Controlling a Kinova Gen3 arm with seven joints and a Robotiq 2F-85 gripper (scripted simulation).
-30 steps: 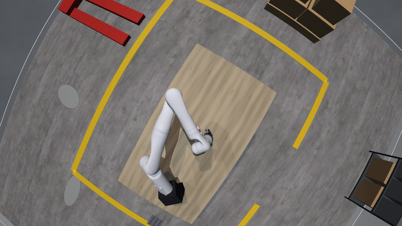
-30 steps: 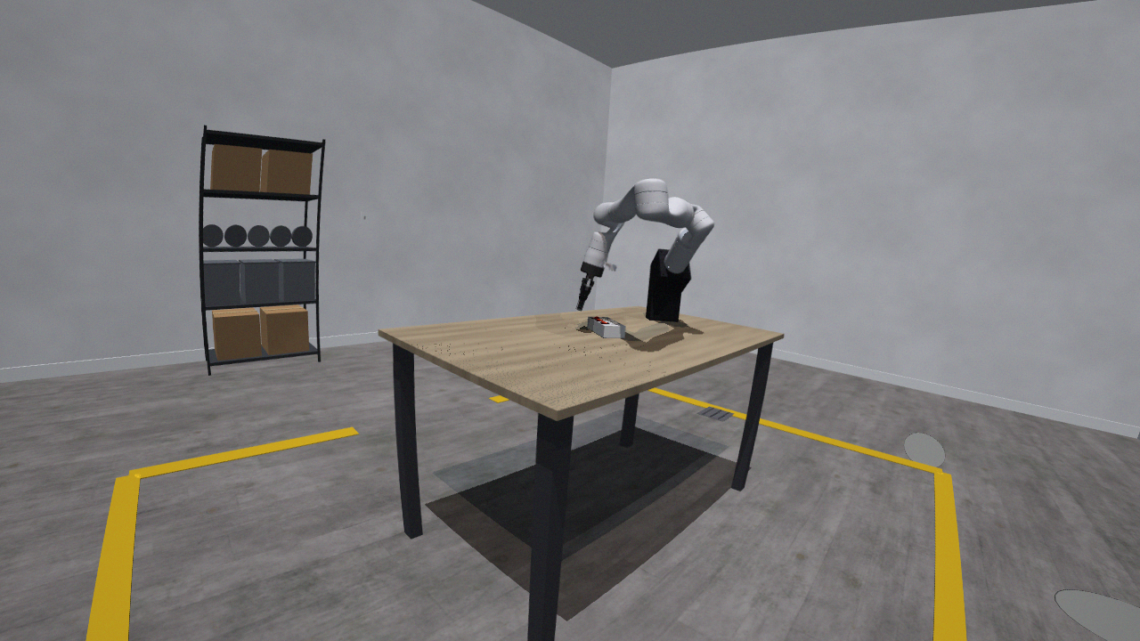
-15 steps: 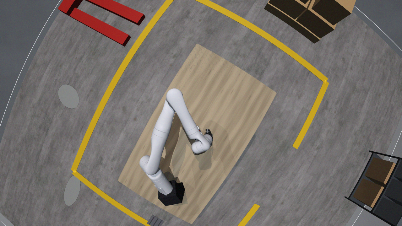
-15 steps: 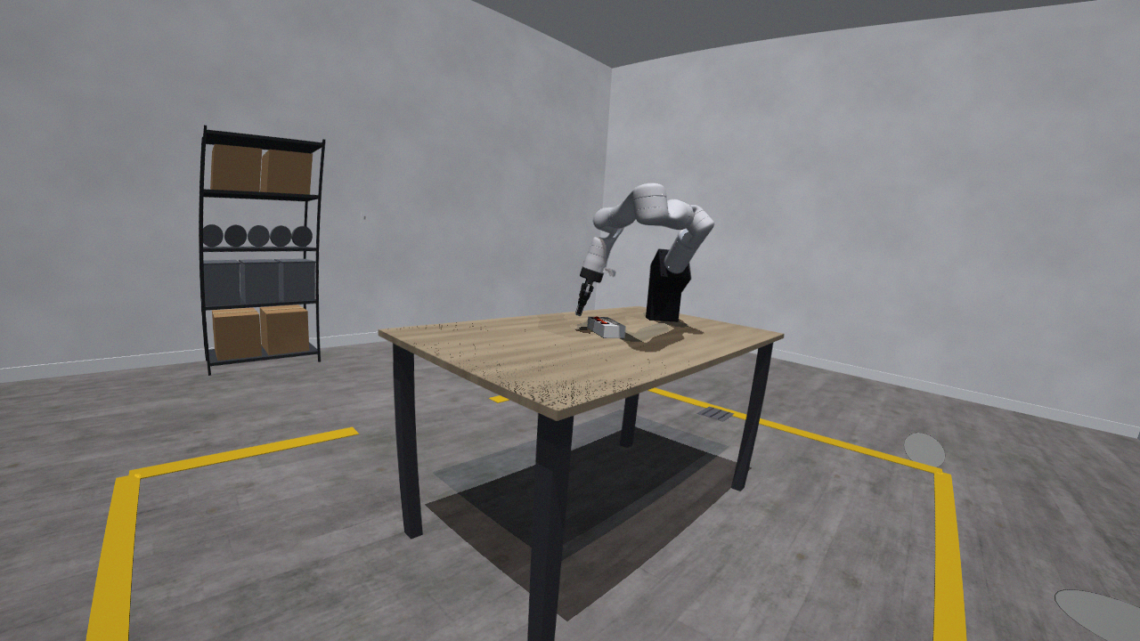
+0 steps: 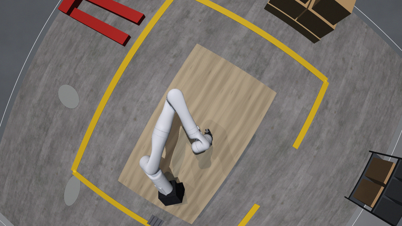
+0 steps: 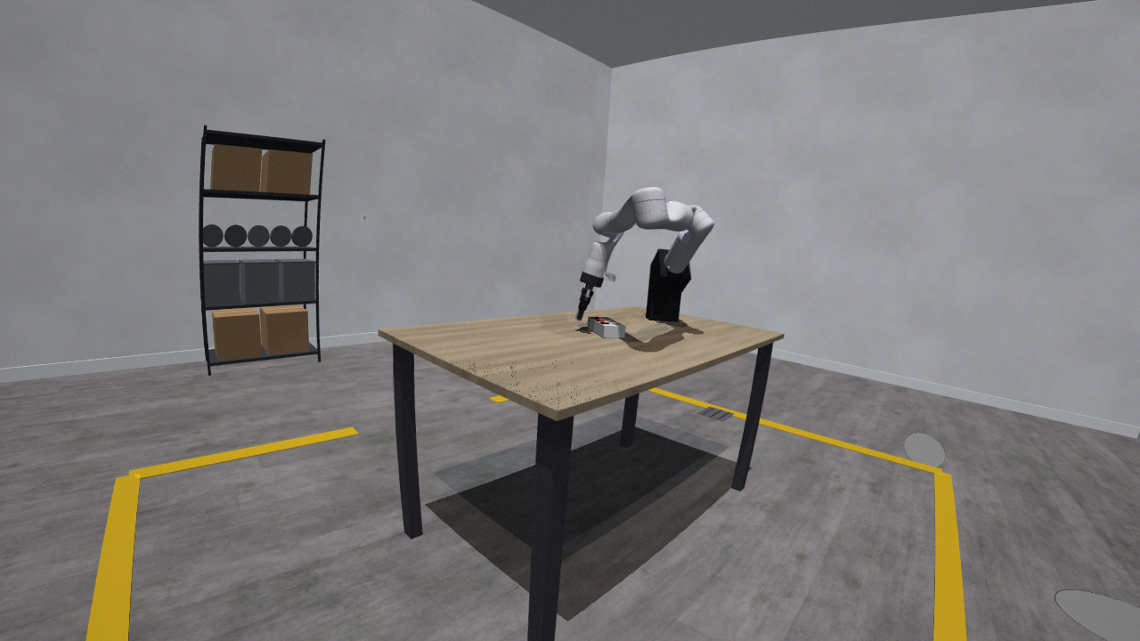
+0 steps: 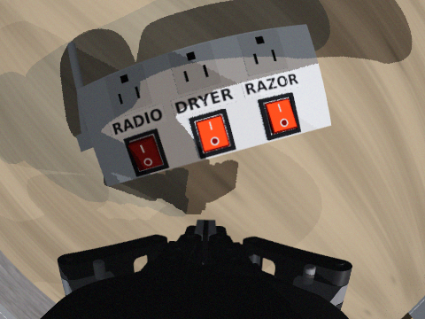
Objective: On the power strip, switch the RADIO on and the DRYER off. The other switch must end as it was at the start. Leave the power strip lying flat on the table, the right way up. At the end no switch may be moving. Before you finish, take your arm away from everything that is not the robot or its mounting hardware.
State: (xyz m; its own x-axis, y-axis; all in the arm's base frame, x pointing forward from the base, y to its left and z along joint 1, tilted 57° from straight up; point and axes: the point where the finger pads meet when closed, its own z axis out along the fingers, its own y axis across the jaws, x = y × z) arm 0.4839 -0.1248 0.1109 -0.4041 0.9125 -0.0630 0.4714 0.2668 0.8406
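Observation:
A white power strip [image 7: 197, 102] lies flat on the wooden table, right way up. It has three labelled rocker switches. The RADIO switch [image 7: 145, 152] is dark red and unlit. The DRYER switch [image 7: 212, 133] and the RAZOR switch [image 7: 280, 116] glow bright orange-red. My gripper [image 7: 205, 231] is shut and empty, its fingertips pressed together, hovering just in front of the strip's near edge between RADIO and DRYER. In the side view the gripper [image 6: 582, 306] points down just left of the strip [image 6: 606, 326]. In the top view the arm hides the strip; the gripper [image 5: 208, 131] shows past the wrist.
The arm's black base [image 6: 664, 291] stands on the table behind the strip. A shelf rack with boxes [image 6: 258, 249] stands by the far wall. Yellow floor tape surrounds the table.

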